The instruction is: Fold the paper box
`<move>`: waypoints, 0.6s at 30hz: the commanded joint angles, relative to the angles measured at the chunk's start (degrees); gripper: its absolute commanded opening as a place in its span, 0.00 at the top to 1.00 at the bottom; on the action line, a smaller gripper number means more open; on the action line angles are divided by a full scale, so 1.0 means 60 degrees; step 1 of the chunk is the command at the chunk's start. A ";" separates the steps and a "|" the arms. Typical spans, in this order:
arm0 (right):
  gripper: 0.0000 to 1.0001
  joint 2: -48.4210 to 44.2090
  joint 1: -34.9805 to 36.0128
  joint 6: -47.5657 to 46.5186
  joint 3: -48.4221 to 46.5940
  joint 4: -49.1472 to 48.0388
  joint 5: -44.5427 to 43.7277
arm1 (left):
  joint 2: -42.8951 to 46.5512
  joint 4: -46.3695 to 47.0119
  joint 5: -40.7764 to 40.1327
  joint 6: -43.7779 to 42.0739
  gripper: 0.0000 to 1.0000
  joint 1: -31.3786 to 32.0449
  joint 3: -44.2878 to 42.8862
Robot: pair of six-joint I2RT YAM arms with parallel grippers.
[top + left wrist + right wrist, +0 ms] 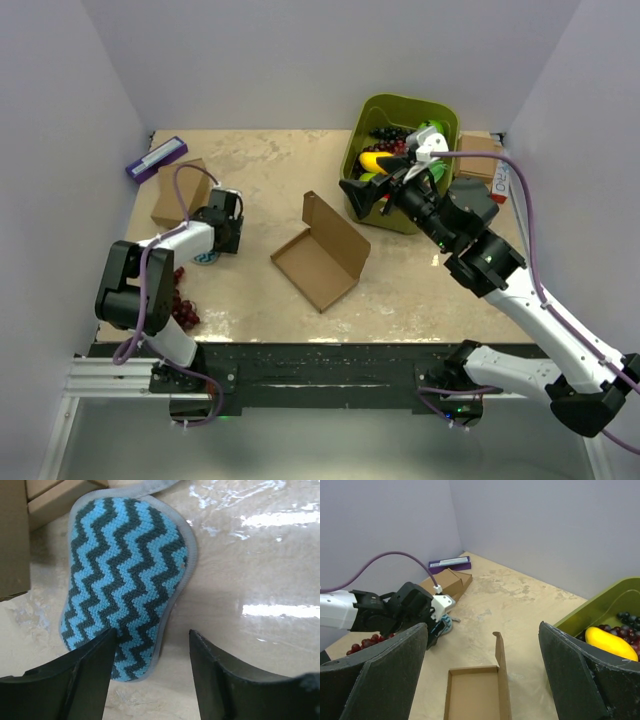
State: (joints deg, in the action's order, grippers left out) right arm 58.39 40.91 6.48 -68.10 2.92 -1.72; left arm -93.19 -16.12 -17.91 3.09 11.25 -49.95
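Lying mid-table on mottled beige, ringed by pale lilac walls, the paper box is sitting half open with one flap raised. The left arm is reaching low beside a small brown box, its jaws standing apart over a blue zigzag pad. The right arm is hovering by the green bin, its jaws spread wide and empty.

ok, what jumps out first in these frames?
The brown box lies open mid-table, one panel standing up. Behind it to the right sits a green bin of fruit, with the right gripper open at its near side. At the left, the left gripper hangs open over a blue zigzag pad.
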 commanded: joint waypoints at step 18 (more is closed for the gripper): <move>0.04 -0.0371 -0.0079 0.0062 0.0231 -0.0940 -0.0080 | 0.1696 0.0006 0.0478 -0.0296 1.00 0.0133 0.0283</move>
State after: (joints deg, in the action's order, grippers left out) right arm 57.54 40.75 6.46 -66.96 0.47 -1.78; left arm -92.95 -15.35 -21.41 0.38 11.70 -49.56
